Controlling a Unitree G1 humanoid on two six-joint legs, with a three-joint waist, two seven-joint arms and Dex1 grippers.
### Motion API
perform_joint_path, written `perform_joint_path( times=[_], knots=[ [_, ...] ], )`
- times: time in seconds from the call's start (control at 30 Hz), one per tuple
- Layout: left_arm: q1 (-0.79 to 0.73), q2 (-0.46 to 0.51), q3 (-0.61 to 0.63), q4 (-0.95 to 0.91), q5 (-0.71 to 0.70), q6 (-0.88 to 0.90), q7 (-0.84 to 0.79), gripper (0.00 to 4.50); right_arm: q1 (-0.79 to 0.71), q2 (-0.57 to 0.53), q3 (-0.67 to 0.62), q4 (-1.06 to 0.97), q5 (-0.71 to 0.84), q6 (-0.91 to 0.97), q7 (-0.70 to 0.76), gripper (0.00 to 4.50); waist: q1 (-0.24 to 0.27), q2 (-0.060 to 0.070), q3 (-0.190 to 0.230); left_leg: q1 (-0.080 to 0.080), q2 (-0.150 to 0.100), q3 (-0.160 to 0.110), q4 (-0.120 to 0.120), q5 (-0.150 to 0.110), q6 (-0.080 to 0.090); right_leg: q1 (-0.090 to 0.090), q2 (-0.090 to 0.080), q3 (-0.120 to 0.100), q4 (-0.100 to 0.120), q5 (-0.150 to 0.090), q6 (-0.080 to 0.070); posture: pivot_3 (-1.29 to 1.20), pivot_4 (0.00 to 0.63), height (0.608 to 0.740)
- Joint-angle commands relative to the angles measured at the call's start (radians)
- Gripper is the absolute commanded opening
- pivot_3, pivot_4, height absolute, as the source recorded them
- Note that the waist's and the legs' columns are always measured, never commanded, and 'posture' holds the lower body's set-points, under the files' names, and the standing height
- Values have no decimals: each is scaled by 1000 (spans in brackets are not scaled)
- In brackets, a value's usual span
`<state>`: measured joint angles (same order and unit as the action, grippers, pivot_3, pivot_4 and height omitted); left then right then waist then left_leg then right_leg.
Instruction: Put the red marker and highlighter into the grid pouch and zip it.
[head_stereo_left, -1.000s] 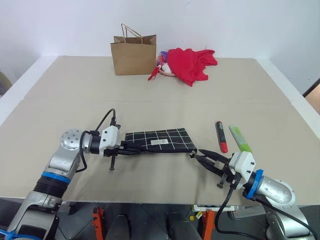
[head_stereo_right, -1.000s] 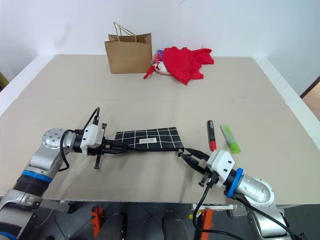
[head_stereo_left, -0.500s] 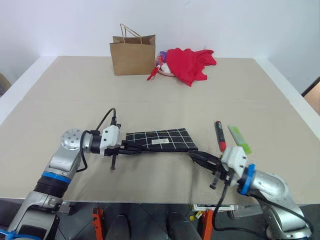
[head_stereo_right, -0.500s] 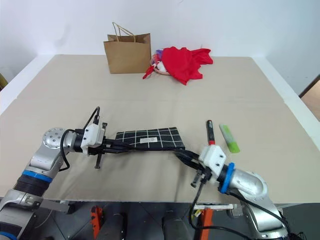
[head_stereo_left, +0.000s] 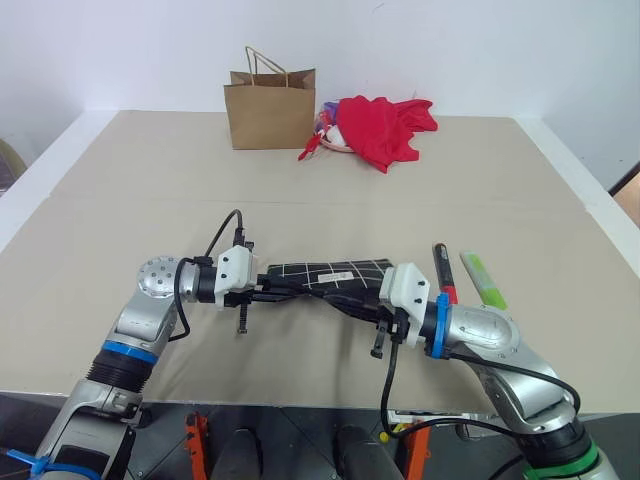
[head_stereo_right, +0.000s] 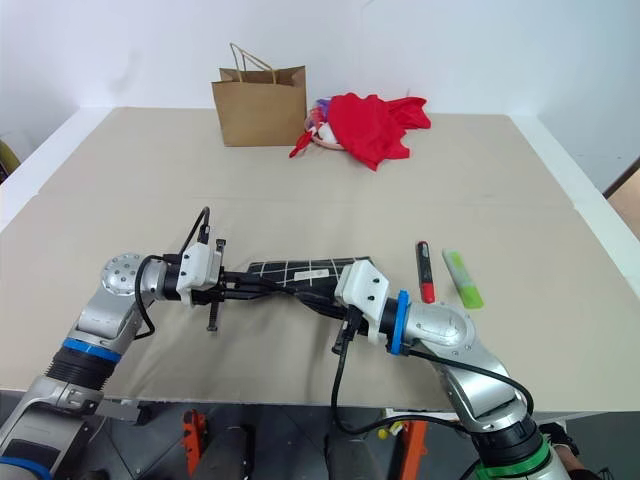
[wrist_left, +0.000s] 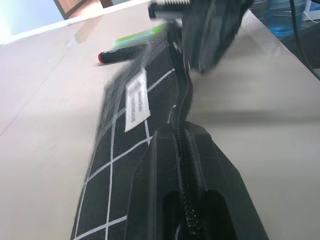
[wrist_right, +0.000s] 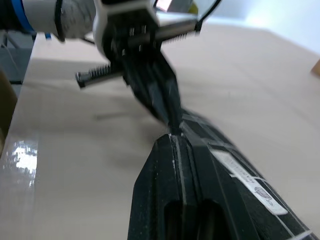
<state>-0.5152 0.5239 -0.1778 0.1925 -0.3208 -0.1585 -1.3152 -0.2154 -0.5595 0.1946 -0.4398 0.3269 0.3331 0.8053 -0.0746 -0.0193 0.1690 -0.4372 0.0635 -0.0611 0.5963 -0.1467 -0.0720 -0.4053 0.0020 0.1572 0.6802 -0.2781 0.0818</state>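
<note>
The grid pouch (head_stereo_left: 345, 270) lies on the table between my two hands, black with white lines and a white label (wrist_left: 136, 100). My left gripper (head_stereo_left: 278, 292) is shut on the pouch's left end at the zipper edge. From the right, my right gripper (head_stereo_left: 345, 300) lies along the front zipper edge, shut on the zipper pull near the pouch's middle. The red marker (head_stereo_left: 441, 268) and the lime-green highlighter (head_stereo_left: 482, 278) lie side by side on the table just right of the pouch, behind my right wrist.
A brown paper bag (head_stereo_left: 270, 108) stands at the back of the table (head_stereo_left: 120, 200), with a red cloth bundle (head_stereo_left: 380, 125) beside it. The table's front edge runs close under both arms.
My right gripper has slid left along the pouch's front edge, from its right corner to about its middle. The left gripper has kept its hold and hardly moved.
</note>
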Motion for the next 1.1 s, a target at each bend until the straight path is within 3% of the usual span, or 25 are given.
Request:
perform_joint_path(
  times=[0.03,0.77,1.1],
  knots=[
    [-18,-4,21,-27,-1,-20,9,0,-23,9,0,-16,4,0,5,16,0,0,0,0,0,0,0,0,0,0,0,0,0,0,0,0,150,740],
    [-43,-84,-4,11,43,-66,26,0,-196,211,99,90,-2,71,-11,16,-3,0,0,0,0,-1,0,0,0,0,0,-1,0,1,0,0,150,740],
    [-39,-86,5,5,42,-63,27,0,-190,223,76,107,-16,63,-15,16,-3,0,0,0,0,-1,0,0,0,0,0,-1,0,1,0,0,150,740]
  ],
)
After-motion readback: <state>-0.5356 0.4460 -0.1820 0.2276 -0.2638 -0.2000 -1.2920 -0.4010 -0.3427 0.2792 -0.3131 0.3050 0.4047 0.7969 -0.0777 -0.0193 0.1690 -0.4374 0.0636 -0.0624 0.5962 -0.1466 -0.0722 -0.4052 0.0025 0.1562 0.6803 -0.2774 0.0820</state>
